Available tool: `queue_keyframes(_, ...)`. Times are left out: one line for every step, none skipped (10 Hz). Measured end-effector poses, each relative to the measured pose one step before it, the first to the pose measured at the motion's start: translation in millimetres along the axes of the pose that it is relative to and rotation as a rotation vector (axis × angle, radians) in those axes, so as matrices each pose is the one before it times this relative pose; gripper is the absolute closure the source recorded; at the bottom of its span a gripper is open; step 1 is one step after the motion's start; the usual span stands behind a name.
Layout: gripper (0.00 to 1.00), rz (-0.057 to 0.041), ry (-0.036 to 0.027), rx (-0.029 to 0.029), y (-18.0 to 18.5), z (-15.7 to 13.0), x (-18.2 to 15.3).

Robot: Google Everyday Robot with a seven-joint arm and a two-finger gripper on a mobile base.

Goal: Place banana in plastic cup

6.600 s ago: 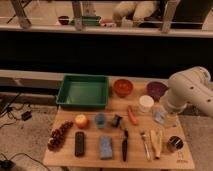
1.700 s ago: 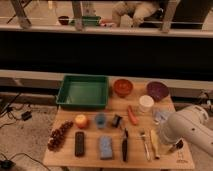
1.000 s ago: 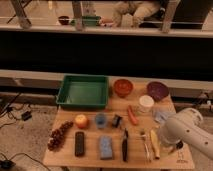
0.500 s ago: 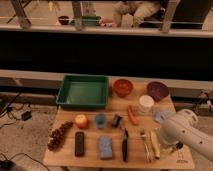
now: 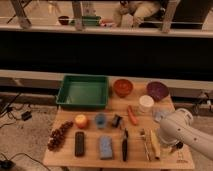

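The banana lies pale yellow and lengthwise near the table's front right, just right of the fork. The plastic cup, small and blue-grey, stands upright mid-table beside the orange fruit, well left of the banana. My white arm bends low over the table's right front corner. Its gripper sits mostly hidden under the arm, right beside the banana's right side, open with nothing in it.
A green tray sits back left, with an orange-brown bowl, a purple bowl and a white container to its right. A carrot piece, grapes, a blue sponge, a knife and a dark can lie around.
The arm has sunk much lower toward the table's front right, closer to the banana. Nothing on the table has moved.
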Motion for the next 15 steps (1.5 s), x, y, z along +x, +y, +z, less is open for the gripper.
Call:
queue_keyframes(0.2, 0.002, 0.00326, -0.01108, 0.15, 3.75, 2.1)
queue_keyframes(0.2, 0.00088, 0.00299, -0.00954, 0.29, 3.13, 2.35)
queue_keyframes(0.2, -0.00154, 0.00202, -0.00628, 0.08, 2.31, 1.37)
queue_keyframes(0.2, -0.00279, 0.00266, -0.00707, -0.26, 2.74, 1.43)
queue_keyframes(0.2, -0.00145, 0.00179, -0.00553, -0.19, 2.28, 1.54)
queue_keyframes(0.2, 0.00038, 0.00016, -0.00229, -0.3, 1.19, 1.24)
queue_keyframes(0.2, 0.00078, 0.00015, -0.00244, -0.11, 0.92, 1.49)
queue_keyframes(0.25, 0.00198, -0.00199, 0.00021, -0.41, 0.44, 0.53)
queue_keyframes(0.34, 0.00338, -0.00194, -0.0003, 0.27, 0.15, 0.6)
queue_keyframes(0.44, 0.00241, -0.00174, 0.00007, 0.2, 0.2, 0.32)
queue_keyframes(0.54, 0.00192, -0.00074, 0.00025, 0.26, -0.2, 0.34)
queue_keyframes(0.63, 0.00126, -0.00191, 0.0026, -0.47, -0.12, -0.18)
queue_keyframes(0.73, 0.00053, -0.00121, 0.00172, -0.48, -0.12, -0.25)
queue_keyframes(0.84, 0.00203, -0.00159, 0.00143, -0.65, -0.2, -0.28)
queue_keyframes(0.94, 0.00556, -0.00455, 0.00064, -0.62, -0.74, -0.08)
